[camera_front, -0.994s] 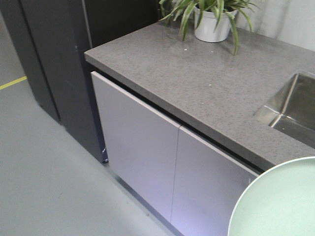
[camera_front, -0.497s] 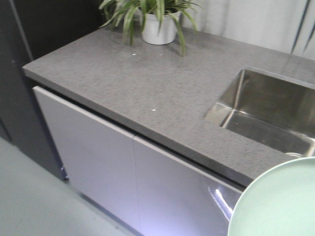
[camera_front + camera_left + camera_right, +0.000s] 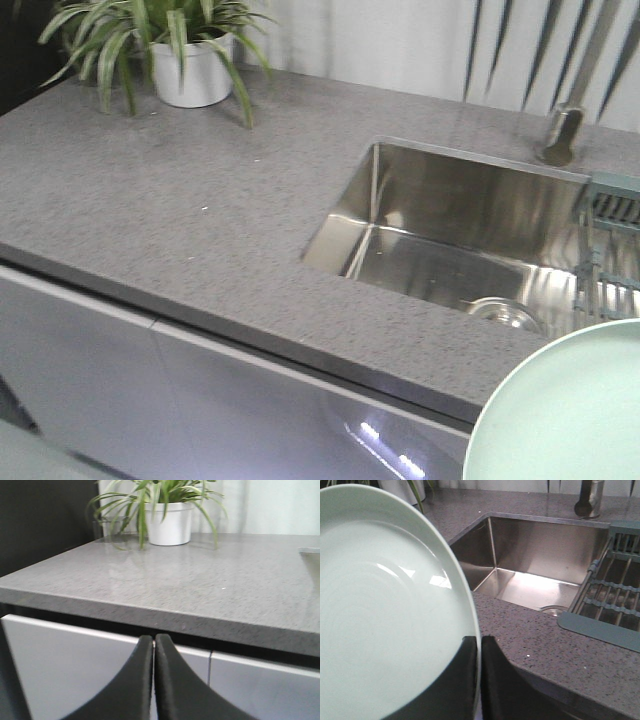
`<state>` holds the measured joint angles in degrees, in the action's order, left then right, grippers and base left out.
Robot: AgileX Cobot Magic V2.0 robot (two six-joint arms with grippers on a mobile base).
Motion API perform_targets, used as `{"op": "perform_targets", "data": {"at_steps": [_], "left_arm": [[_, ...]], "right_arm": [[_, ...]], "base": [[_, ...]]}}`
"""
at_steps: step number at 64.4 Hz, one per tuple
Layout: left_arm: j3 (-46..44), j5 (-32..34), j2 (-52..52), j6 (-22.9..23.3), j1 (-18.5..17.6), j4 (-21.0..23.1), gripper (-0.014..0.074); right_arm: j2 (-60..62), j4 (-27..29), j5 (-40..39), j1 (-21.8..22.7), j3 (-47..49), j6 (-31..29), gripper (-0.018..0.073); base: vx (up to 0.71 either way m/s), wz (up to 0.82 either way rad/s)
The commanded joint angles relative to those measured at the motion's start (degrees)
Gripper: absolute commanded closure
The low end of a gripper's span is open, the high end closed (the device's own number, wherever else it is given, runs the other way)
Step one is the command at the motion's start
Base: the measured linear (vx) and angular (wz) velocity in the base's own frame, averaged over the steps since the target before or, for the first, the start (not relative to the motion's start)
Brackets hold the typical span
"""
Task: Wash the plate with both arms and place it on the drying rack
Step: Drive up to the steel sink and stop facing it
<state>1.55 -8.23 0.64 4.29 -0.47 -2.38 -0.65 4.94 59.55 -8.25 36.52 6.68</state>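
While the right gripper (image 3: 479, 642) pinches the rim of the mint-green plate (image 3: 385, 605), the plate hangs by the front edge of the grey countertop (image 3: 150, 220), near the steel sink (image 3: 460, 200) | left gripper (image 3: 153, 640): fingers pressed together, nothing between them, facing the cabinet doors (image 3: 75, 670) | drying rack (image 3: 600, 632): across the sink's right side, apart from the plate

Premises present as a kitchen or kitchenette: a speckled grey stone countertop (image 3: 150, 200) holds a set-in stainless-steel sink (image 3: 450, 210) with a round drain (image 3: 505, 313), and the base of a metal tap (image 3: 562, 135) stands behind the basin. A wire drying rack (image 3: 615, 605) lies across the end of the sink away from the plant, and flat, handleless pale cabinet doors (image 3: 90, 380) sit below the counter. A potted spider plant (image 3: 190, 80) in a white pot stands at the counter's back, by a pale wall (image 3: 350, 40).
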Motion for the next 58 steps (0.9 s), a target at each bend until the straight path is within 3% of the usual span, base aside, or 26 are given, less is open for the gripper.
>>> {"op": "perform_targets", "data": {"at_steps": [1,58], "left_arm": [[0.9,4.5,0.9,0.7,-0.2,0.1,0.0601],[0.9,4.5,0.9,0.7,-0.2,0.1,0.0601]], "right_arm": [[-1.1,0.0,-4.4,0.1,1.1,0.2,0.0564],[-1.1,0.0,-4.4,0.1,1.1,0.2,0.0564]], "base": [[0.1,-0.38],[0.07,-0.27]]}}
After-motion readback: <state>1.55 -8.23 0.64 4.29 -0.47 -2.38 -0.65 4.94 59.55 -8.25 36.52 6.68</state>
